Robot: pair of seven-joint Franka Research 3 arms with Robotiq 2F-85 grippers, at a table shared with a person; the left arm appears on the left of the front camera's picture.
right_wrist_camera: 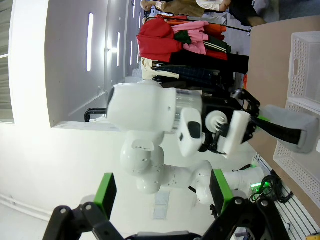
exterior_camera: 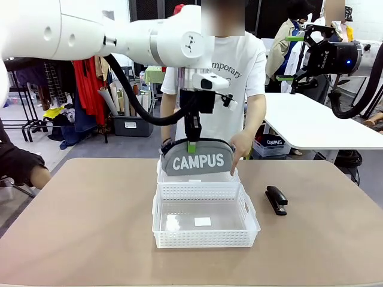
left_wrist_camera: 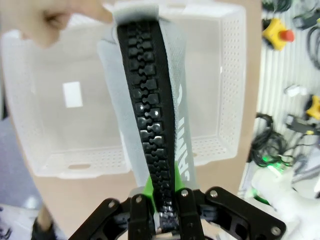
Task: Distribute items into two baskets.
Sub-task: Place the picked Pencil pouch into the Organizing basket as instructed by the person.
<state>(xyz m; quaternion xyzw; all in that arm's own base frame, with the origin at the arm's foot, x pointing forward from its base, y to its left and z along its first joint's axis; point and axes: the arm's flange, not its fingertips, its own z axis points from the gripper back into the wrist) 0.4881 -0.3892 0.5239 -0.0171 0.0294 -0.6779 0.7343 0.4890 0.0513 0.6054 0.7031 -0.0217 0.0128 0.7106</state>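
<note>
Flanking the pouch, person's hand; stapler aside

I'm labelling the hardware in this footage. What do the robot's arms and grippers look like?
The left arm is white, with rounded joint housings and a small dark emblem on one round cap. A thick black cable loops beneath it. The left gripper and right gripper are black with green pads. The right one's body carries a blue light, and a second black cable trails from it.

Bright, even indoor light; glare spots the floor of the near basket.
</note>
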